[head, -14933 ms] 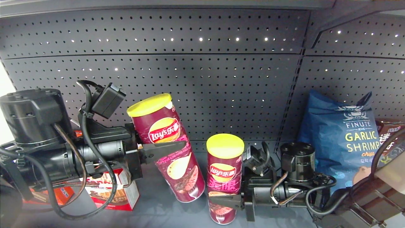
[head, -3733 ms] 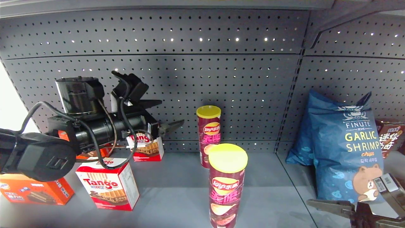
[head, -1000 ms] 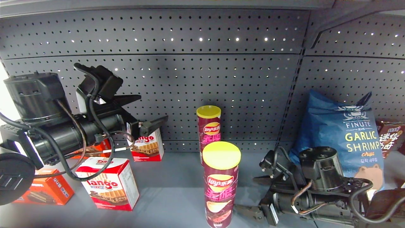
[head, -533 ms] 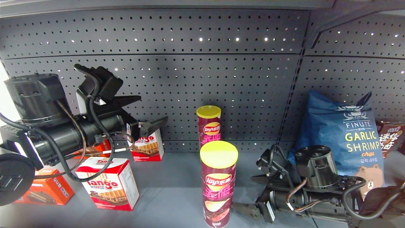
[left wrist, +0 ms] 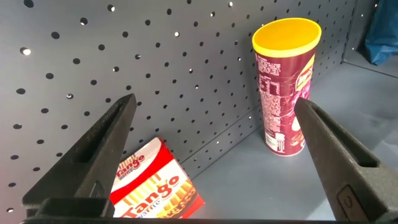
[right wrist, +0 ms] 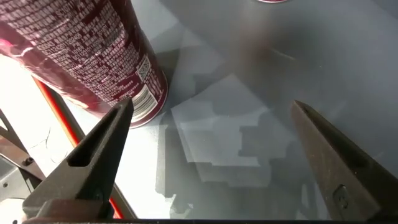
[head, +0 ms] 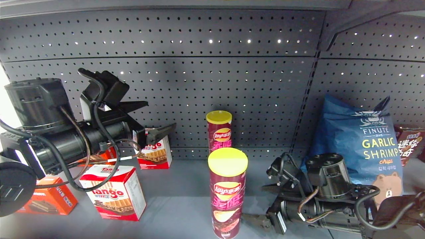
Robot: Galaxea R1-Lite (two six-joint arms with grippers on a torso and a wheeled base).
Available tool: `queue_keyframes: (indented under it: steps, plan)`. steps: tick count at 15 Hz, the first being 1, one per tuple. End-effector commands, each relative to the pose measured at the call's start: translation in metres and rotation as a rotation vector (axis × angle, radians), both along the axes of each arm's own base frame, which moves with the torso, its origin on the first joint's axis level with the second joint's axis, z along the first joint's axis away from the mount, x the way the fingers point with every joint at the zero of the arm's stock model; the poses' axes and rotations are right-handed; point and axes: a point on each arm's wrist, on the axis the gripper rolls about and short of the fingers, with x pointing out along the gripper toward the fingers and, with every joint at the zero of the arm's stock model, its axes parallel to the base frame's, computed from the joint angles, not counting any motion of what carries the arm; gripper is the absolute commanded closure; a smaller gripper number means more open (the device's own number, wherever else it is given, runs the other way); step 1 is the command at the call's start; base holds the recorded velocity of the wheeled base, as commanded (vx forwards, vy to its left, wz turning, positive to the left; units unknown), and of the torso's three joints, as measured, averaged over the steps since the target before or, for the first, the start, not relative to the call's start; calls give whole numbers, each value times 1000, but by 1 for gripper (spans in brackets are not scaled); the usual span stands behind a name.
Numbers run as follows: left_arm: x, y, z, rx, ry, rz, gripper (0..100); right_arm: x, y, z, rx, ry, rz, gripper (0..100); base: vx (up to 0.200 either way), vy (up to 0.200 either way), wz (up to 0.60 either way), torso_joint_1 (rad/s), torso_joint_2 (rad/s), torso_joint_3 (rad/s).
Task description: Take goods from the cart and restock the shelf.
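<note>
The robot's right claw (head: 257, 203) lies low over the shelf (head: 179, 202), jaws spread wide with nothing between them. Its fingers point toward the robot's left at the front can (head: 227, 192), which stands upright just beside the fingertips, near the shelf's front edge. From the right wrist, the can's base sits outside the gap, off one finger rather than between the two. The can's long axis is vertical, so the sideways-lying claw meets it across its lower body. To grip it, the claw would likely have to slide further left and bring the gap in line with the can. A back can (head: 219, 134) stands upright directly behind, close to the perforated back panel (head: 199, 83). The left claw (head: 161, 114), likewise spread and empty, hangs higher and to the left. It is well apart from the front can and faces the back one, near a wafer box (head: 154, 154). The right arm is plainly the nearer of the two to the front can. A blue bag (head: 362, 142) leans on the shelf behind that arm.
</note>
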Motion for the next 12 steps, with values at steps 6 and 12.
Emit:
queue_keyframes:
  steps: [6, 12]
  plan:
    - [0, 0, -1, 1, 1, 0, 0, 1, 1, 0, 0, 0, 2, 0, 0, 0, 0, 0, 0, 0]
    - [0, 0, 0, 0, 0, 0, 0, 3, 10, -5, -6, 7, 20, 0, 0, 0, 0, 0, 0, 0]
